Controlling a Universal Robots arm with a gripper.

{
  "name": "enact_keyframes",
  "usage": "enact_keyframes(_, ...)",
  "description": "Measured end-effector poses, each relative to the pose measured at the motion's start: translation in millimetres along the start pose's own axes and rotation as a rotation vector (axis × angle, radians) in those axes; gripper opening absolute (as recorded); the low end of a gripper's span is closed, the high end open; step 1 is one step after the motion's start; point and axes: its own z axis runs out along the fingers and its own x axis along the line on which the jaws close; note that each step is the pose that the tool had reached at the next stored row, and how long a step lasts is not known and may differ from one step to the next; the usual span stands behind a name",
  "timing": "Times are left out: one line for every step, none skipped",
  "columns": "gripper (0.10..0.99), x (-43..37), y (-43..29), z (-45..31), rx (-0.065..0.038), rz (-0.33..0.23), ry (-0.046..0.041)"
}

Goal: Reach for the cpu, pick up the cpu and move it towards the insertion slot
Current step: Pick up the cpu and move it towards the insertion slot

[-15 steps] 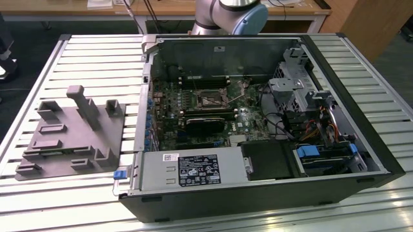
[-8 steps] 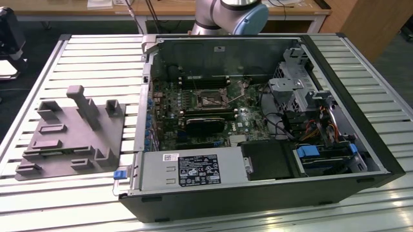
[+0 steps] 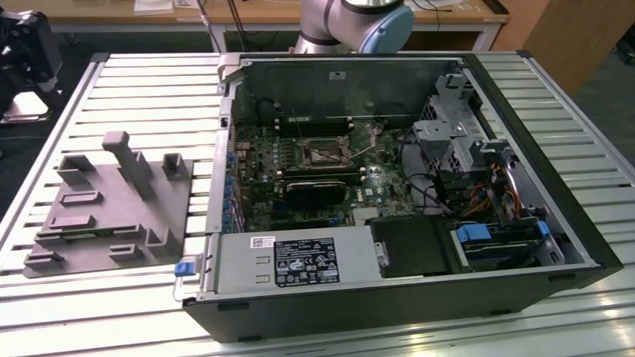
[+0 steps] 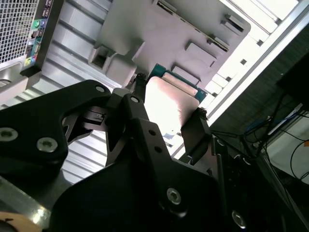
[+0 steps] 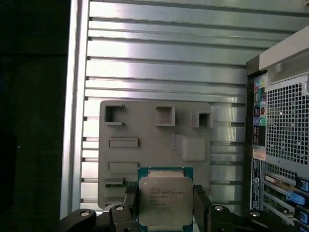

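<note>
First wrist view: cpu (image 5: 165,202) edge cut by frame; sides behind tool (image 5: 165,197); exterior view: arm (image 3: 355,22) cropped

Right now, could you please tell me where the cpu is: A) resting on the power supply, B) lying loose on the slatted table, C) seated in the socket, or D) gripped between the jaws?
D: in the first wrist view the cpu sits clamped between the jaws, with the grey fixture beyond it, and in the exterior view the socket shows a dark centre.
</note>
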Motion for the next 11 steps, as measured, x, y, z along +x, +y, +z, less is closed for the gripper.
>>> enact_keyframes(0.541, -2.7, 0.0, 0.2, 0.0, 0.0, 0.0)
enact_keyframes(0.541, -5.4, -0.1, 0.4, 0.0, 0.0, -0.0001)
enact_keyframes(0.541, -8.1, -0.2, 0.5, 0.0, 0.0, -0.0001)
enact_keyframes(0.541, -10.9, -0.2, 0.7, 0.0, 0.0, 0.0)
enact_keyframes(0.541, -13.7, -0.3, 0.8, 0.0, 0.0, 0.0)
enact_keyframes(0.541, -16.2, -0.3, 0.9, 0.0, 0.0, 0.0001)
enact_keyframes(0.541, -18.9, -0.4, 1.1, 0.0, 0.0, 0.0)
enact_keyframes(0.541, -21.5, -0.5, 1.3, 0.0, 0.0, 0.0)
enact_keyframes(0.541, -24.1, -0.5, 1.4, 0.0, 0.0, 0.0)
enact_keyframes(0.541, -26.6, -0.6, 1.6, 0.0, 0.0, 0.0)
enact_keyframes(0.541, -29.1, -0.6, 1.6, 0.0, 0.0, 0.0001)
